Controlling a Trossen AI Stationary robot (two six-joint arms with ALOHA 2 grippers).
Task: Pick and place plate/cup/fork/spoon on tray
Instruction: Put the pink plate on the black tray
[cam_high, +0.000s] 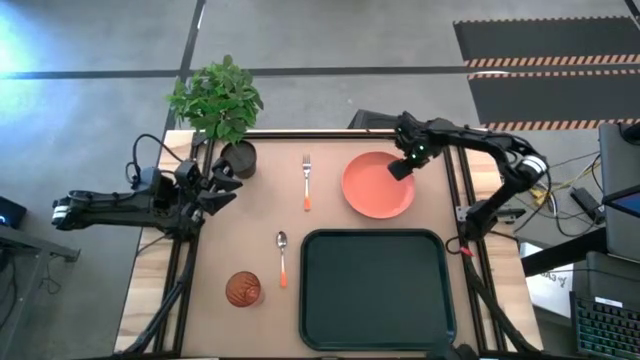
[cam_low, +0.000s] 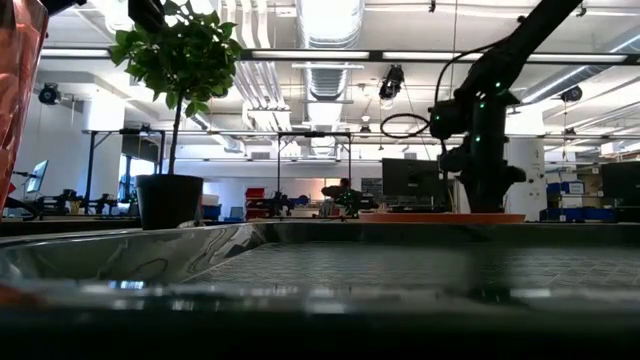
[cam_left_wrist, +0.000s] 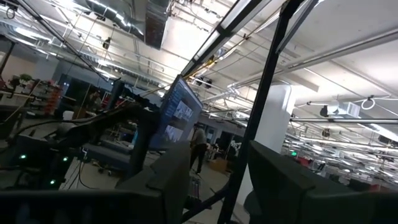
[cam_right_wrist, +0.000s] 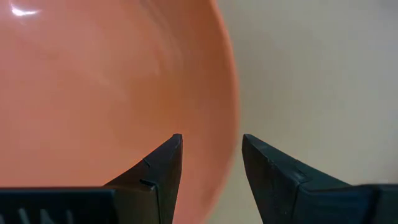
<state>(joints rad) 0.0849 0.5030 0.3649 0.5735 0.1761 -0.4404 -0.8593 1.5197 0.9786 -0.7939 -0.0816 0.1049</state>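
Note:
The coral-orange plate (cam_high: 375, 187) lies flat on the table at the far right. My right gripper (cam_high: 402, 168) is open and low over the plate's far right rim, with one finger over the plate and one outside it (cam_right_wrist: 211, 162). The dark tray (cam_high: 312, 300) lies at the near right. The fork (cam_high: 307, 180) and the spoon (cam_high: 283, 255) lie on the table left of the plate and tray. The red-brown cup (cam_high: 243, 289) stands near the front left. My left gripper (cam_high: 222, 188) is open at the table's left edge, touching nothing. My right gripper comes at the plate from above, pointing down, with its fingers standing on either side of the far right rim (cam_right_wrist: 229, 118). A gap shows between the fingers. I cannot tell whether either finger touches the rim. The plate lies flat on the table.
A potted plant (cam_high: 239, 158) stands at the far left, close to my left gripper. It also shows in the low view (cam_low: 168, 200). Bare tan table covering lies between the fork, the spoon and the cup.

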